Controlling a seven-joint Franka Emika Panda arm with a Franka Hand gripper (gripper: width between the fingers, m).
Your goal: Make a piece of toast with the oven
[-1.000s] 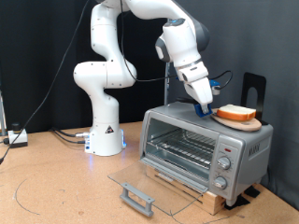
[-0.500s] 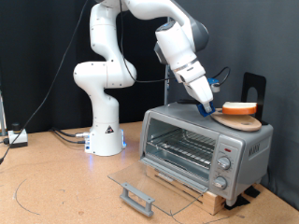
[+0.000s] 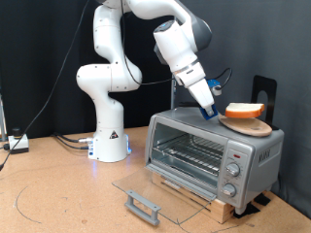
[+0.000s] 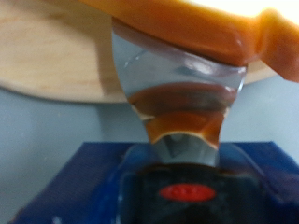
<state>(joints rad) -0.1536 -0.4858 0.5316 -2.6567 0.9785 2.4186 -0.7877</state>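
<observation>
The gripper [image 3: 212,110] hangs over the top of the oven [image 3: 212,152], just at the edge of the piece of toast [image 3: 244,111], its blue-tipped fingers angled down toward 5 o'clock from the arm's wrist in the exterior view. In the wrist view a shiny metal spatula blade reaches under the orange-brown crust of the piece of toast [image 4: 187,28], with the pale wooden board [image 4: 51,51] showing behind it. The blade touches the crust, and the claw is clenched on the spatula.

The slice is held tilted just above the round wooden board [image 3: 247,125], which rests on the oven's silver roof toward its 2 o'clock corner in the exterior view. A black stand [image 3: 264,95] rises just beyond the board.

The oven's glass door [image 3: 146,191] is dropped fully open, lying flat at 7 o'clock from the oven body, handle outermost. The wire rack [image 3: 190,152] inside shows through the opening. Two knobs [image 3: 233,170] line the front panel's right side. The oven stands on a wooden base on the brown table [image 3: 58,189]. The white arm's base [image 3: 109,141] stands at 9 o'clock from the oven.
</observation>
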